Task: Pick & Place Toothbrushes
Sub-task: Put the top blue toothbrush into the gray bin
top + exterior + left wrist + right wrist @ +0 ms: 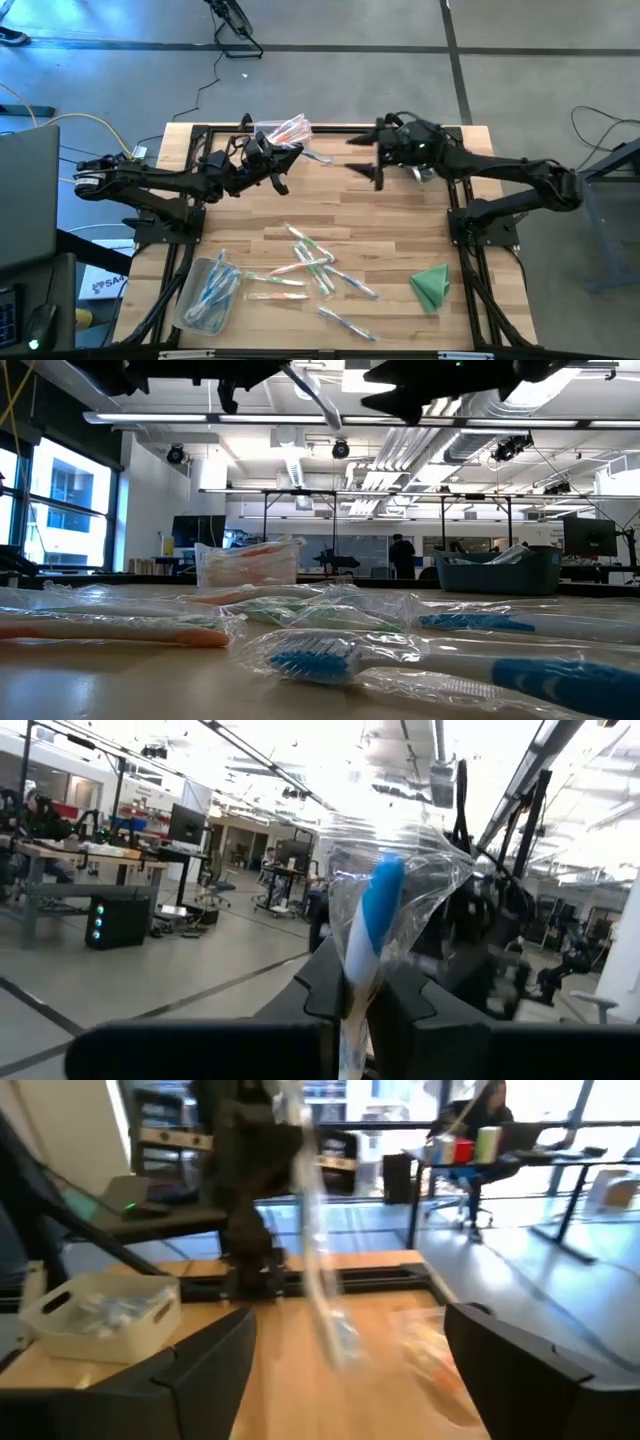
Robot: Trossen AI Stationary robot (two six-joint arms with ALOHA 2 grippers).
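My left gripper (pixel 283 157) hangs over the table's far middle, shut on a toothbrush (pixel 312 155) in a clear wrapper. The same toothbrush (pixel 368 935) shows a blue part in the left wrist view. My right gripper (pixel 358 155) faces it from the right, open and holding nothing, a little short of the toothbrush's free end (pixel 322 1295). Several wrapped toothbrushes (pixel 312 265) lie loose on the wood toward the near edge. A clear bin (pixel 285 130) at the far edge holds orange ones, and a bin (pixel 208 295) at the near left holds blue ones. My left gripper pinches the wrapped toothbrush between its two fingers (pixel 325 990), on the lower stretch (pixel 352 1005) below the blue part. The rest of the toothbrush sticks out past the fingertips toward my right gripper. It is lifted clear of the table.
A folded green cloth (pixel 432 285) lies at the near right. Black frame rails (pixel 460 230) run along the table's sides and far edge. Bare wood (pixel 400 215) lies between the grippers and the loose toothbrushes. A person (pixel 480 1120) sits at a desk in the room beyond.
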